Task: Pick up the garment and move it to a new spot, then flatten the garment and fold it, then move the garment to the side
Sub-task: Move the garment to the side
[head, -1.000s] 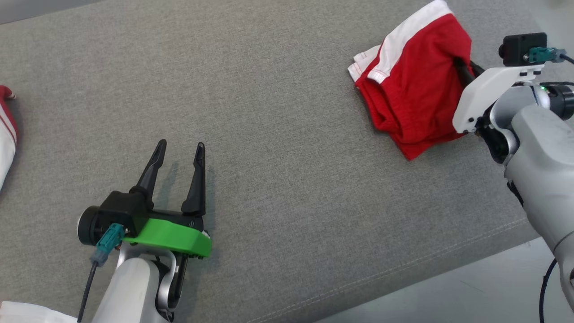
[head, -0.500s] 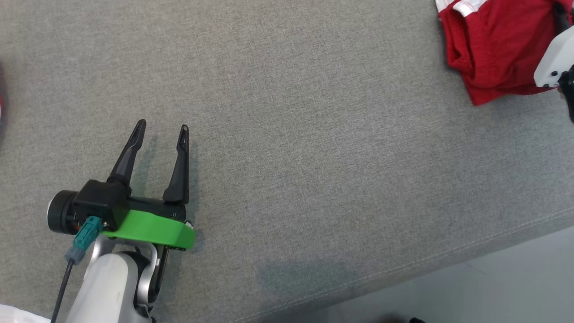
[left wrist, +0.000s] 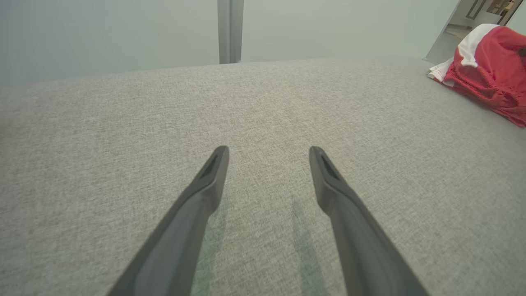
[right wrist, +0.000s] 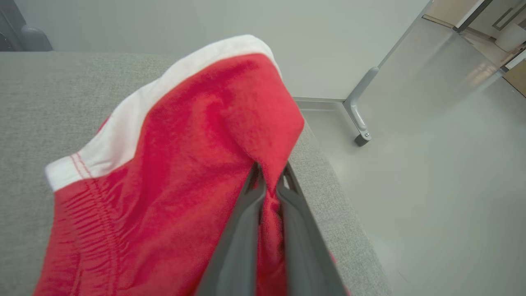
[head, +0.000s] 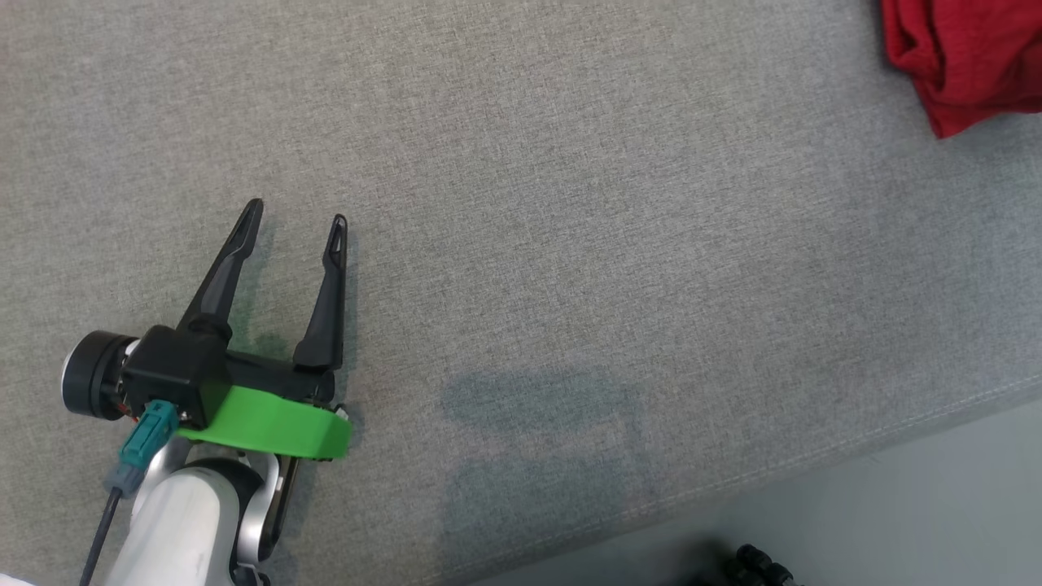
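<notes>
The garment [right wrist: 164,164] is red with a white band and lies bunched near the right end of the grey cushion [head: 570,244]. My right gripper [right wrist: 269,176] is shut on a raised fold of its red cloth. A corner of the garment [head: 961,57] shows at the head view's top right, and part of the garment [left wrist: 489,61] sits at the far right of the left wrist view. My left gripper [head: 297,220] stands open over bare grey fabric at the lower left, far from the garment, with nothing between its fingers [left wrist: 207,181].
The cushion's front seam and edge [head: 814,464] run along the lower right, with pale floor [head: 895,529] beyond. A metal leg [right wrist: 361,119] stands on the floor past the cushion's end. A vertical post [left wrist: 230,31] rises behind the cushion.
The head camera has moved down closer to the cushion, so the garment and right arm slid toward the top right corner and the arm left the picture. The left gripper stays open.
</notes>
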Available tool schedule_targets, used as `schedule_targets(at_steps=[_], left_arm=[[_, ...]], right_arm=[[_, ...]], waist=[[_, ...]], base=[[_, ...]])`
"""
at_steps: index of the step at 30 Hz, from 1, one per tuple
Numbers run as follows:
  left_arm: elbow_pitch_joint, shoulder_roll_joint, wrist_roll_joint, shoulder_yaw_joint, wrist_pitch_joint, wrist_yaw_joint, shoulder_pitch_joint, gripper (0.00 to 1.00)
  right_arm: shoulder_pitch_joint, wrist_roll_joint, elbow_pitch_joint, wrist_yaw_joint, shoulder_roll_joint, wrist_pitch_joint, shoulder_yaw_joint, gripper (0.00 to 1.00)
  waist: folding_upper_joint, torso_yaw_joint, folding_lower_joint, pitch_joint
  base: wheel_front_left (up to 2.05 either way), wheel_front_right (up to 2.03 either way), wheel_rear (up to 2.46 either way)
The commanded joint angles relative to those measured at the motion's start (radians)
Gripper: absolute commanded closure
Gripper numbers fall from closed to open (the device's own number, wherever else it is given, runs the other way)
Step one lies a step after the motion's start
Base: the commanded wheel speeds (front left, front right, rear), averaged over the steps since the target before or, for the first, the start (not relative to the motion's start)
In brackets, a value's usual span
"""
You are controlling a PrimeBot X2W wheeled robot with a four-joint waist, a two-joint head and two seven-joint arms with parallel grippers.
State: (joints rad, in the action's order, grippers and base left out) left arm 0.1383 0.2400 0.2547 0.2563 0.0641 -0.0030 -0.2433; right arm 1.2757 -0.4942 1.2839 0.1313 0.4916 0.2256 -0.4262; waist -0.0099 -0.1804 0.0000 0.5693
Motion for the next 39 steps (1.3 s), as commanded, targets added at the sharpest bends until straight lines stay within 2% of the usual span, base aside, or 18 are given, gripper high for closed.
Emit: schedule_targets(at_steps=[1,2,3,9,16,21,28,33,39], left_arm=[[0.008,0.012,-0.002,-0.002,-0.004,0.006,0.012,0.0],[0.012,0.013,-0.002,-0.002,-0.007,0.006,0.013,0.0],[0.016,0.015,-0.001,-0.003,-0.007,0.007,0.013,0.0],[0.027,0.021,-0.001,-0.003,-0.014,0.015,0.018,0.0],[0.01,0.011,0.011,0.004,0.004,0.017,0.005,0.0],[-0.019,0.007,0.007,0.003,0.036,0.02,-0.016,0.0],[-0.11,-0.006,-0.016,0.008,0.1,0.036,-0.04,0.0],[-0.212,-0.043,0.019,-0.016,0.151,0.056,-0.03,0.0],[-0.309,-0.071,0.069,-0.055,0.187,0.058,0.029,0.0]], right_arm=[[0.009,0.017,0.004,-0.001,0.022,0.019,0.024,0.83],[0.008,0.036,0.005,-0.001,0.024,0.025,0.034,0.25],[0.007,0.053,0.005,-0.001,0.025,0.03,0.044,0.0],[0.011,0.166,-0.023,-0.001,0.023,0.04,0.132,0.0],[-0.072,0.318,-0.196,-0.001,-0.043,0.04,0.278,0.0],[-0.136,0.393,-0.325,-0.001,-0.095,0.041,0.308,0.0],[-0.274,0.404,-0.471,-0.001,-0.165,0.04,0.336,0.0],[-0.43,0.387,-0.587,-0.001,-0.234,0.041,0.361,0.0],[-0.645,0.357,-0.741,-0.001,-0.32,0.041,0.388,0.0]], waist=[[0.0099,0.0,0.0,0.009],[0.0099,0.001,0.0,0.012],[0.0099,0.001,0.0,0.014],[0.0099,-0.002,0.0,0.022],[0.0099,0.001,0.0,-0.004],[0.0099,0.008,0.0,-0.059],[0.0099,0.034,0.0,-0.175],[0.0099,0.062,0.0,-0.278],[0.0099,0.089,0.0,-0.385]], base=[[0.0,0.0,0.0],[0.0,0.0,0.0],[0.0,0.0,0.0],[0.0,0.0,0.0],[0.0,0.0,0.0],[0.0,0.0,0.0],[0.0,0.0,0.0],[0.0,0.0,0.0],[0.0,0.0,0.0]])
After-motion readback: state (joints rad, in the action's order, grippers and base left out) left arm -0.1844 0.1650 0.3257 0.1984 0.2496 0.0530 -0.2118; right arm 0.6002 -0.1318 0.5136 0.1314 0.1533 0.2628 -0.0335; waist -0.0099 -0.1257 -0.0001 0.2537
